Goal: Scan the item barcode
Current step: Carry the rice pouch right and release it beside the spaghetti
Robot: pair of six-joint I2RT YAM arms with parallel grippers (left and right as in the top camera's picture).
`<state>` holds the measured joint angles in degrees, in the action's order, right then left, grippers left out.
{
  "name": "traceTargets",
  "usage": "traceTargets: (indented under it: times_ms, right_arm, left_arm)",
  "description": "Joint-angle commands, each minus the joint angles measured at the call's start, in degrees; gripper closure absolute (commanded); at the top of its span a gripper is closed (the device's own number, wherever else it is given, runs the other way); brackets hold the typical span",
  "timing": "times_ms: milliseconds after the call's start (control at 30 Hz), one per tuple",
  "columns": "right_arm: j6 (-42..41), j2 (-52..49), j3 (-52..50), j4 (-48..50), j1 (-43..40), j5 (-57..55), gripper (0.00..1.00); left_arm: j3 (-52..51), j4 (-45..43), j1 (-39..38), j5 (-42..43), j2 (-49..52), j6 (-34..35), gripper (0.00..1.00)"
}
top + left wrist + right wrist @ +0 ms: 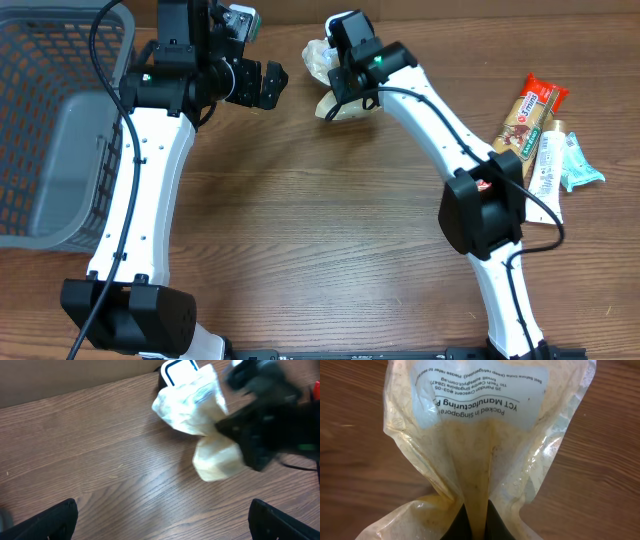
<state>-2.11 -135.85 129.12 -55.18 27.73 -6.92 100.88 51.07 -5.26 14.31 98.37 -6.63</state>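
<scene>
Right fingers (496, 527) pinch the clear plastic bag (480, 435); left fingers (50, 522) spread wide.

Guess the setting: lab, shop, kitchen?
Probably a mock shop checkout on a lab table: a grey basket, packaged snack bars, and a labelled food pouch pinched in the right end effector.

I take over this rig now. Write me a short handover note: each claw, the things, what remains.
Right claw: shut, pinching the plastic bag at its middle, label toward its camera.
Left claw: open, empty, beside the bag.
Snack bar and tube lie at the right of the table; basket at the left.
Done: bag gripped. Left: the scan; scanner at the back of the table.
</scene>
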Motion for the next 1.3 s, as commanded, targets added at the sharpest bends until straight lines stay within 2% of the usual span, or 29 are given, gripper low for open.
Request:
traceTargets:
  times_ms: [0, 233, 300, 433, 467, 667, 933, 967, 1067, 1133, 1267]
  right_arm:
    - [-2.7, 11.7, 4.2, -4.3, -0.4, 2.3, 0.96]
    - [-13.3, 23.5, 4.2, -19.2, -1.1, 0.3, 0.96]
    - [-18.5, 26.2, 4.1, -25.4, -1.8, -4.3, 0.96]
    - [-34.5, 27.8, 4.0, -40.9, -4.3, -17.0, 0.96]
    - [-35.8, 27.8, 3.0, -41.9, -5.3, -18.2, 0.96]
    - [-37.3, 27.7, -10.1, -40.4, -11.6, -19.6, 0.96]
    - [-35.5, 27.7, -31.7, -28.3, -21.4, -17.6, 0.96]
    - [-34.1, 27.7, -32.8, -27.0, -21.9, -17.1, 0.92]
    - [-30.3, 27.7, -33.8, -24.7, -22.6, -15.9, 0.54]
    - [-28.1, 27.9, -32.0, -24.6, -22.6, -15.8, 0.38]
    - [-22.4, 28.9, -24.9, -26.5, -22.1, -9.5, 0.28]
  left_arm:
    - [0.5, -0.1, -0.4, 0.1, -0.9, -1.1, 0.00]
    - [0.5, -0.1, -0.4, 0.1, -0.9, -1.1, 0.01]
    - [0.5, -0.1, -0.4, 0.1, -0.9, -1.1, 0.00]
    - [0.5, -0.1, -0.4, 0.1, -0.9, -1.1, 0.00]
    - [0.5, -0.1, -0.4, 0.1, -0.9, -1.1, 0.00]
    - [0.5, -0.1, -0.4, 0.1, -0.9, -1.1, 0.00]
    - [0.5, -0.1, -0.4, 0.1, -0.9, -1.1, 0.00]
    - [0.5, -0.1, -0.4, 0.1, -0.9, -1.1, 0.00]
    - [0.5, -0.1, -0.4, 0.1, -0.9, -1.1, 0.00]
    - [0.5, -0.1, -0.4, 0.1, -0.9, -1.1, 0.00]
    - [0.5, -0.1, -0.4, 0.1, -0.9, -1.1, 0.00]
